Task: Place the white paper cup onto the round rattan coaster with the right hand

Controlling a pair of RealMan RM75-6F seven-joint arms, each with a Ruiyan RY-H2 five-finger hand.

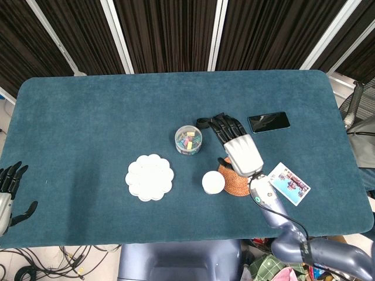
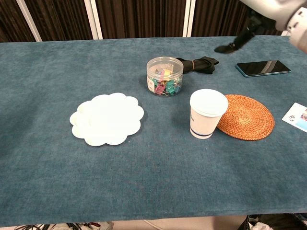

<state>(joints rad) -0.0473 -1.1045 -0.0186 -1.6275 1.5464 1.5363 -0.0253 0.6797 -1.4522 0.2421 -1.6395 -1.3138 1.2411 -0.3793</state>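
Paper is all this cup [image 2: 208, 113] is, white and thin-walled, standing upright on the table [image 2: 57, 67] with its foot just beside the left edge of the coaster [image 2: 246, 116], touching or almost touching it; I cannot tell which. From the head view the cup [image 1: 213, 182] shows a flat white top, perhaps a lid, so I cannot say whether anything is inside. My guess is that it weighs very little, dents easily under a hard squeeze, and would tip or skid across the cloth if nudged from one side. The sensible hold looks to be around the middle of the wall, thumb on one side and fingers opposite, with light pressure, well below the rim so the top does not buckle. The right robot hand [image 1: 239, 147] hovers above the coaster [image 1: 235, 180], to the right of the tub of clips [image 1: 188, 140], fingers spread and holding nothing, not touching the cup. Its dark fingertips [image 2: 226, 48] hang in at the top of the chest view, high above the table. The left robot hand [image 1: 8, 186] sits off the table's near-left corner, fingers apart and empty. Only a short lift and a small sideways shift should be needed, since the coaster lies right next to the cup.
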